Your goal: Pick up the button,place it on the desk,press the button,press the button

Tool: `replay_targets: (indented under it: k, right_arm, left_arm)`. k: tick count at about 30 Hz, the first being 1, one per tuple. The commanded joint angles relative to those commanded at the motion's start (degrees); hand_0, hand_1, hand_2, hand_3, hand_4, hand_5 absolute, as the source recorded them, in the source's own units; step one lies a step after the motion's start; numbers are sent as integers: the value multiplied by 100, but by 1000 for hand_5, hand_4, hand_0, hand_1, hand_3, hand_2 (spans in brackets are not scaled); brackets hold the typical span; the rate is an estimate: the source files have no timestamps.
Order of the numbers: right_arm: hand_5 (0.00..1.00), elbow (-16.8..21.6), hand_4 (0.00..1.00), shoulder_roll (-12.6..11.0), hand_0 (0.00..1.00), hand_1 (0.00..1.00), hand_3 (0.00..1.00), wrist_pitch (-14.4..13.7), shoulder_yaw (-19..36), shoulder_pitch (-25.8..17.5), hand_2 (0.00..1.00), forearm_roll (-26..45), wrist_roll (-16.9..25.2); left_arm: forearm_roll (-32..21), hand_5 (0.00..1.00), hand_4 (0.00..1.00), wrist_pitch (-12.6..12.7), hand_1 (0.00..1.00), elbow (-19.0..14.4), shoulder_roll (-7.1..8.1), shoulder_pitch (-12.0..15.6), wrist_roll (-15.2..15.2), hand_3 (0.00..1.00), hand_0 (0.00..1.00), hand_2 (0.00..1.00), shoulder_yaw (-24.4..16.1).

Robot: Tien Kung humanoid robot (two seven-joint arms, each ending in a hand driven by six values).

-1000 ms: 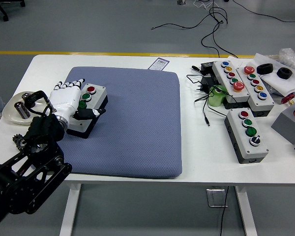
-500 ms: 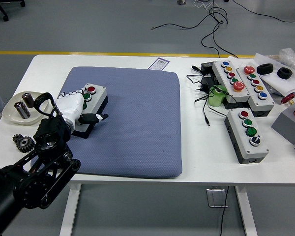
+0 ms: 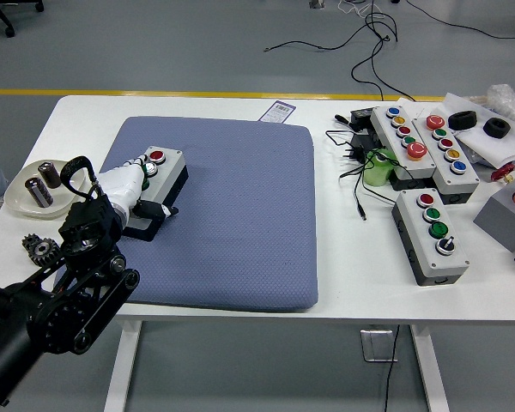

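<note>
We are resting the left hand (image 3: 130, 182) on the button box (image 3: 157, 189) (fingers curled over it) at the blue mat's (image 3: 240, 215) nine o'clock; its long axis points toward one o'clock.

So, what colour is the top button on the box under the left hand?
Red, on the grey box under the left hand; head view.

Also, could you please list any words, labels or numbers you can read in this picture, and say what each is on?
No text is legible.
Printed slip at the blue mat's far edge: looks like a barcode, too small to read.
Button boxes on the right and the one under the left hand: no readable markings.
</note>
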Motion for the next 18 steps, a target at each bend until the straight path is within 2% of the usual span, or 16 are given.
replay_targets:
  k: [5, 6, 11, 12, 17, 18]
  right_arm:
    - [139, 0, 297, 0, 544, 673, 625, -2, 20, -8, 699, -27, 2]
    - [139, 0, 297, 0, 543, 673, 624, -2, 23, -9, 699, -32, 2]
    - [139, 0, 297, 0, 543, 673, 624, -1, 27, -14, 699, -41, 4]
    - [139, 0, 297, 0, 538, 672, 624, -2, 30, -13, 698, -41, 4]
    - [139, 0, 297, 0, 538, 672, 624, -2, 34, -7, 698, -37, 1]
    - [139, 0, 297, 0, 529, 671, 625, -3, 37, -4, 697, -39, 0]
  left_arm:
    - [0, 306, 906, 41, 403, 52, 30, -6, 0, 998, 348, 838, 52]
    - [0, 264, 895, 58, 205, 56, 35, -7, 0, 998, 139, 412, 60]
    - [0, 264, 895, 105, 205, 89, 41, -9, 0, 998, 139, 412, 84]
    - [0, 187, 874, 108, 34, 98, 43, -10, 0, 787, 2, 164, 93]
    - [0, 187, 874, 256, 34, 176, 69, -13, 0, 787, 2, 164, 121]
    - [0, 184, 899, 317, 2, 191, 78, -12, 0, 444, 2, 2, 130]
